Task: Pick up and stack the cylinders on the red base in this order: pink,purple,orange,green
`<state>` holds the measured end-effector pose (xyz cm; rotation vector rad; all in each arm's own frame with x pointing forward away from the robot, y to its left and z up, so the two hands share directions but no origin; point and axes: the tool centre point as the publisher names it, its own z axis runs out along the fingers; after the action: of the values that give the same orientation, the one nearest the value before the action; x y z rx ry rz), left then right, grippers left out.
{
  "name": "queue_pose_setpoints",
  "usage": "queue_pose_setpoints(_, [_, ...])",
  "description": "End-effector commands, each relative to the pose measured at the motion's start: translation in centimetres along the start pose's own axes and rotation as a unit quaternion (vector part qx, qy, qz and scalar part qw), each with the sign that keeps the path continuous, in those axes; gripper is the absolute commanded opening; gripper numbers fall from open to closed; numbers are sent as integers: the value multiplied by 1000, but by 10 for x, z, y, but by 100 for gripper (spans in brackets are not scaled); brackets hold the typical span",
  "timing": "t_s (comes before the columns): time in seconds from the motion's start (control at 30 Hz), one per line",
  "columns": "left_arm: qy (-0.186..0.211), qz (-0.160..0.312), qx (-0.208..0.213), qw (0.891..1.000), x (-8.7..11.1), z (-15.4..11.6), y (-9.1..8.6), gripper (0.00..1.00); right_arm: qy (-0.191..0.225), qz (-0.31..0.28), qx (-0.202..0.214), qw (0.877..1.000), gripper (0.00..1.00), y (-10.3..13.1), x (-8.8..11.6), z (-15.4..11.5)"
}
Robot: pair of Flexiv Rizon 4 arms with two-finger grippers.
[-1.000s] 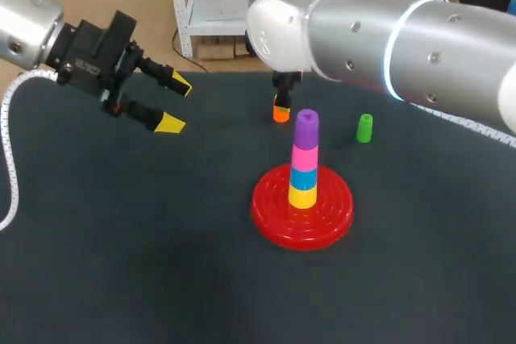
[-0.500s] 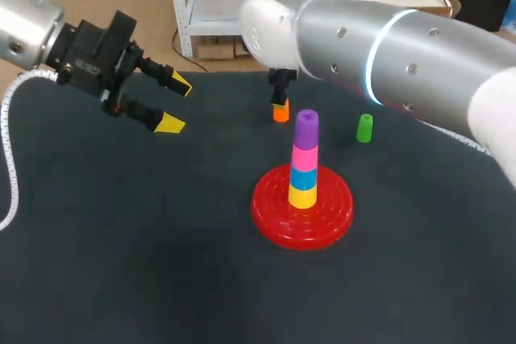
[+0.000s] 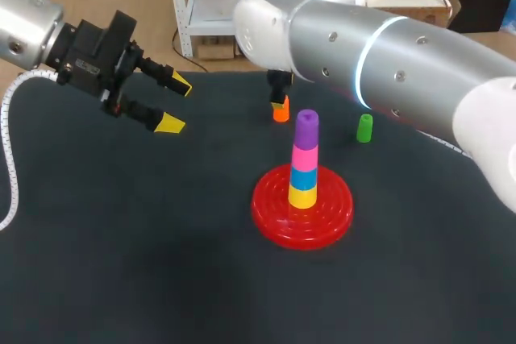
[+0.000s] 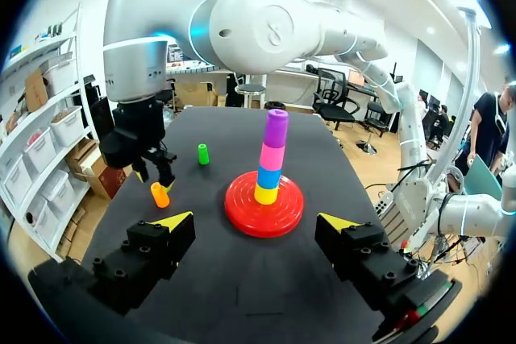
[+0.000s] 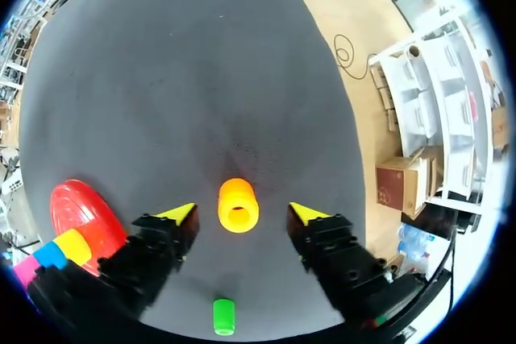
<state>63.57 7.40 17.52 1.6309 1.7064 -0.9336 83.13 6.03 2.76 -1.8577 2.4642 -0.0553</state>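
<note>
Cylinder stack (image 3: 304,159) on the red base (image 3: 266,207), nearest, was topped in purple. At its 11 o'clock the orange cylinder (image 5: 239,205) stood untouched between the right gripper's (image 5: 243,213) wide-open fingers, apparently lined up for grasping. The left gripper (image 3: 176,105), also wide open, hung clear at 10 o'clock.

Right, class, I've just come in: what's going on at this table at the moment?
The right gripper hangs over the orange cylinder, which stands on the table between its open fingers, not gripped. On the red base is a stack: yellow, blue, pink, with the purple cylinder on top. The green cylinder stands alone on the table beyond the base. The left gripper hovers open off to the side, holding nothing.
</note>
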Motion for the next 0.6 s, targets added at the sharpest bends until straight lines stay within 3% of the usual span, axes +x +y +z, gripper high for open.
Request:
queue_pose_setpoints(0.03, [-1, 1, 1, 1000, 1, 0, 1, 100, 5, -6, -7, 1000, 44, -2, -4, -1])
queue_pose_setpoints(0.07, [-1, 1, 1, 1000, 1, 0, 1, 100, 6, -7, -8, 1000, 37, -1, -4, 0])
queue_pose_setpoints(0.13, [-1, 1, 1, 1000, 1, 0, 1, 100, 11, -13, -10, 1000, 0, 1, -5, 0])
queue_pose_setpoints(0.3, [-1, 1, 1, 1000, 1, 0, 1, 100, 5, -18, 0, 1000, 0, 4, -5, -10])
queue_pose_setpoints(0.6, [-1, 1, 1, 1000, 1, 0, 1, 100, -40, -1, 68, 997, 0, 3, 8, -80])
